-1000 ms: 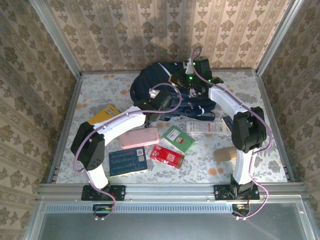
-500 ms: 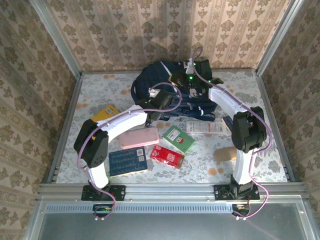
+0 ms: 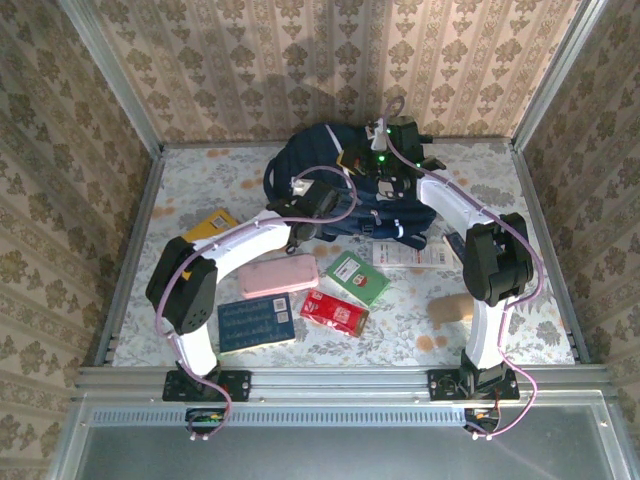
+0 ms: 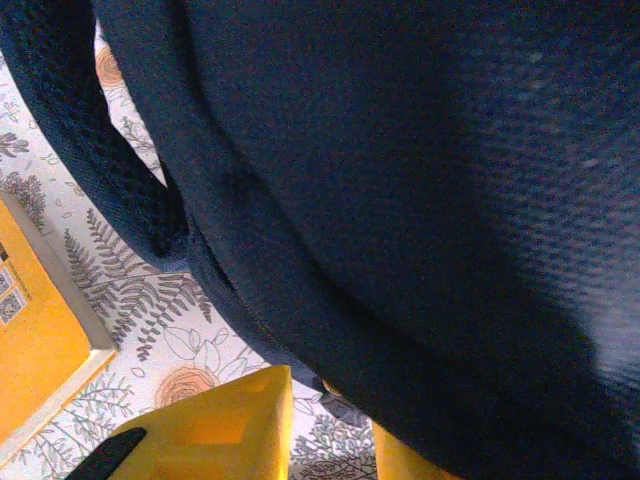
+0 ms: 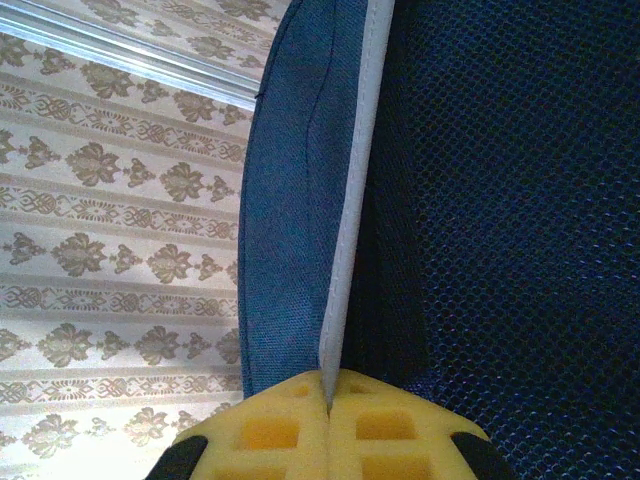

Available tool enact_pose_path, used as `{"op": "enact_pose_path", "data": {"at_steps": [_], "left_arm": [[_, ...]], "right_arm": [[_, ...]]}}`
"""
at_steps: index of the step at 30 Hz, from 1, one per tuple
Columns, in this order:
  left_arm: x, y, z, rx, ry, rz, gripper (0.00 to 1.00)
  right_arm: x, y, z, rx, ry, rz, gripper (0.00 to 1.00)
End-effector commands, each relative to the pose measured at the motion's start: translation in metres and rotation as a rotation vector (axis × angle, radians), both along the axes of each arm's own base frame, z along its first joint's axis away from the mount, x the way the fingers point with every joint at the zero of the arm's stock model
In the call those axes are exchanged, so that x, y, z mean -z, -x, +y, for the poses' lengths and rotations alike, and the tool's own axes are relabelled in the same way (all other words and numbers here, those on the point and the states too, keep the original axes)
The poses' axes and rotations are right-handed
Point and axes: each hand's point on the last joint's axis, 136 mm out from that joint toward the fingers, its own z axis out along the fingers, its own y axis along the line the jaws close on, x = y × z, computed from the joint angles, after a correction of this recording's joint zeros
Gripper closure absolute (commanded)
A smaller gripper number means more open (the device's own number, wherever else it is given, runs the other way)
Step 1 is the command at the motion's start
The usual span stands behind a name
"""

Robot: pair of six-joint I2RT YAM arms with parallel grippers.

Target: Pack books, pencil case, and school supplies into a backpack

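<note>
Fingers point(image 5: 270, 435) of the right gripper point(image 5: 328, 388), pressed together, pinch the white-piped edge of the backpack point(image 3: 320, 150), which lies just beyond the pencil case point(image 3: 278, 275); the left gripper point(image 4: 330, 420), newly shifted leftward along its fabric, has an undeterminable grip, suggesting the opening step is unfinished.

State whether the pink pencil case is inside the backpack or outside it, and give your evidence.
Outside: the pencil case lies flat on the table, on the near side of the backpack.
</note>
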Motion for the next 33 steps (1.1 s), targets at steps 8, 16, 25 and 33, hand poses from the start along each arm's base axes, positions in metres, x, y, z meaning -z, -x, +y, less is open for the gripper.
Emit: {"op": "enact_pose_path", "data": {"at_steps": [8,16,25,33], "left_arm": [[0.007,-0.004,0.016,-0.015,-0.017,0.002,0.72],[0.009,-0.008,0.012,0.004,-0.011,-0.005,0.76],[0.002,-0.011,0.017,0.037,-0.048,-0.023,1.00],[-0.002,0.000,0.017,0.120,0.093,0.043,1.00]], "right_arm": [[-0.079,0.015,0.004,-0.056,-0.088,-0.183,1.00],[-0.081,0.018,0.006,-0.067,-0.100,-0.186,1.00],[-0.073,0.022,0.005,-0.102,-0.037,-0.208,1.00],[-0.045,0.015,-0.004,-0.079,0.100,-0.166,0.82]]}}
